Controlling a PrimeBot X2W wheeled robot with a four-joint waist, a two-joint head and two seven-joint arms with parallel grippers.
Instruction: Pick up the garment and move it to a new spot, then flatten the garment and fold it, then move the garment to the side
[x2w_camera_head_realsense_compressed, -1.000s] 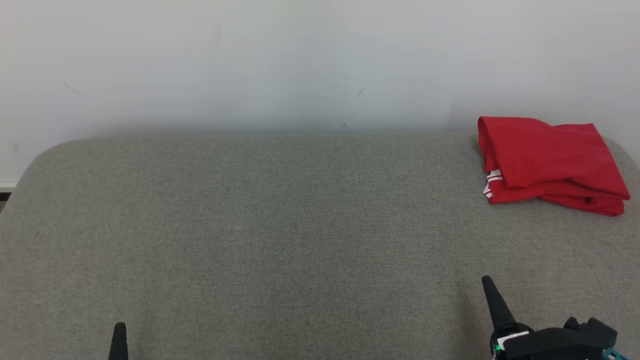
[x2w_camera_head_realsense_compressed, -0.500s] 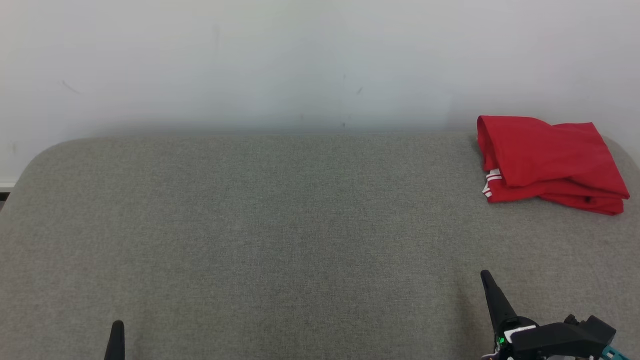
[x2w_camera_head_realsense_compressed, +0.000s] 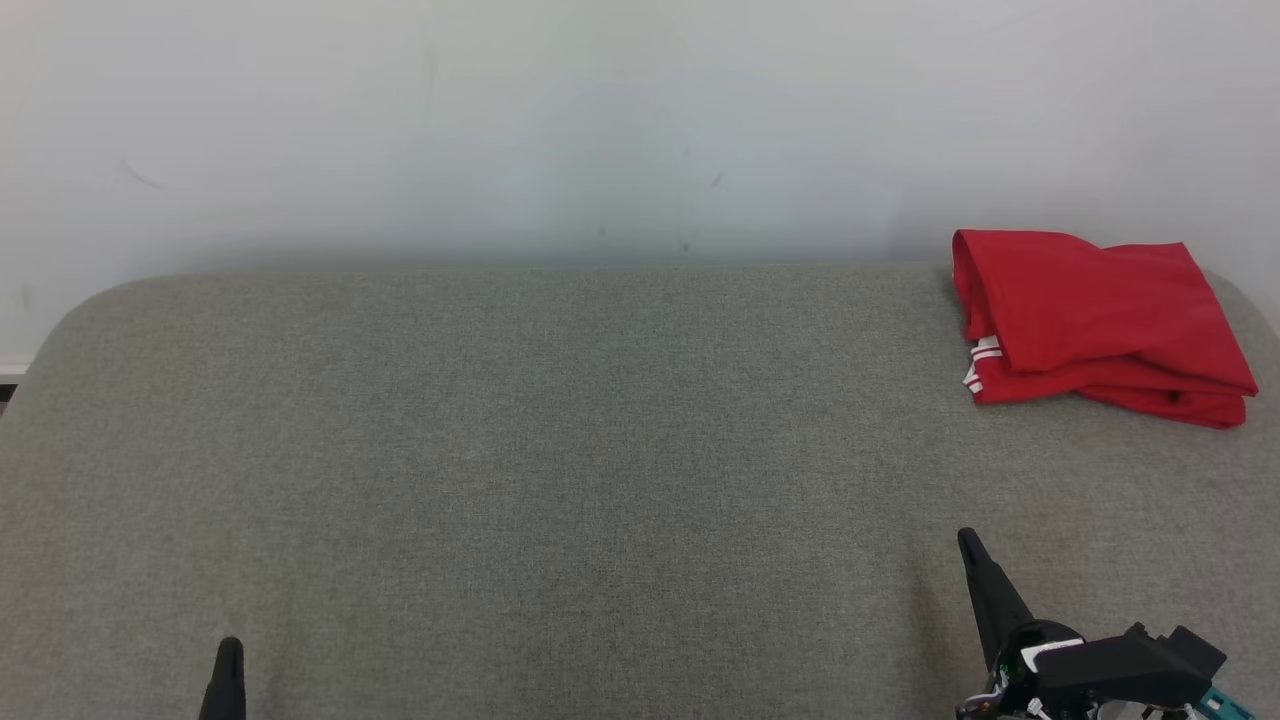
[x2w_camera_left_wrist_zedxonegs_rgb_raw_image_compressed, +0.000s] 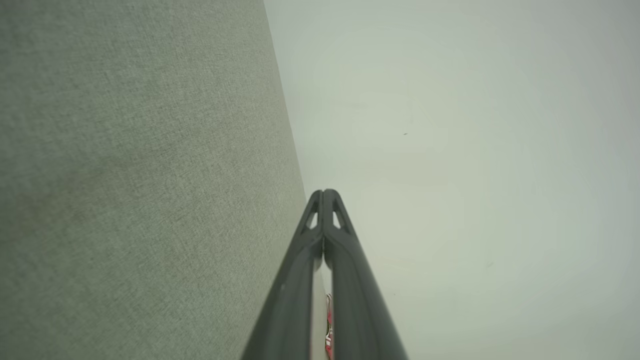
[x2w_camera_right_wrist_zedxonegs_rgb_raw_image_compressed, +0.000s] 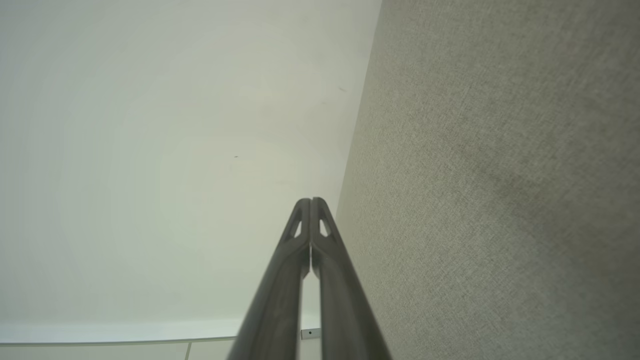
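light: even, soft | shadows: faint | wrist views: hazy, wide-angle

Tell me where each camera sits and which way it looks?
Head view: on the head, looking down over the table to the wall and red garment; left hand and right hand tips show.
Left wrist view: on the left wrist, looking along its shut fingers.
Right wrist view: on the right wrist, along its shut fingers.
All share the table and wall.
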